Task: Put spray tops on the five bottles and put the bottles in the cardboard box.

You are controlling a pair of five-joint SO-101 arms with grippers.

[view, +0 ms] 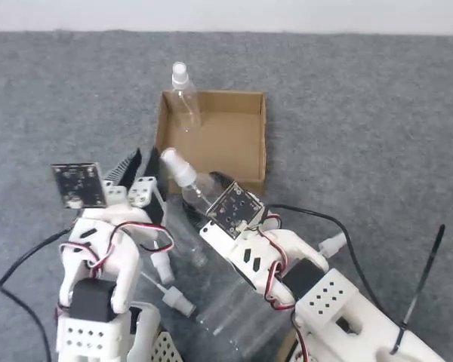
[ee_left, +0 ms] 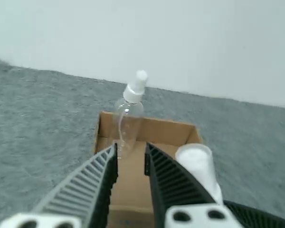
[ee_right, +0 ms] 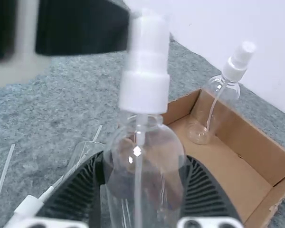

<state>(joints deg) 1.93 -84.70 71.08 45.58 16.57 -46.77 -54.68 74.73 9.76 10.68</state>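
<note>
An open cardboard box (view: 226,143) lies at the table's middle back. One clear bottle with a white spray top (view: 184,98) (ee_left: 128,114) (ee_right: 213,104) stands upright in the box's far left corner. My right gripper (view: 211,197) (ee_right: 142,178) is shut on a second bottle with a spray top (view: 187,179) (ee_right: 142,142), held tilted just over the box's near left corner. My left gripper (view: 142,172) (ee_left: 130,154) hangs close beside that bottle's spray head (ee_left: 195,164), slightly open with nothing between its fingers.
Clear topless bottles (view: 219,305) (ee_right: 85,149) lie on the grey carpet between the two arms. Loose spray tops with thin tubes lie nearby (view: 177,300) (view: 334,244) (ee_right: 28,206). A black cable tie (view: 426,271) sticks up at the right.
</note>
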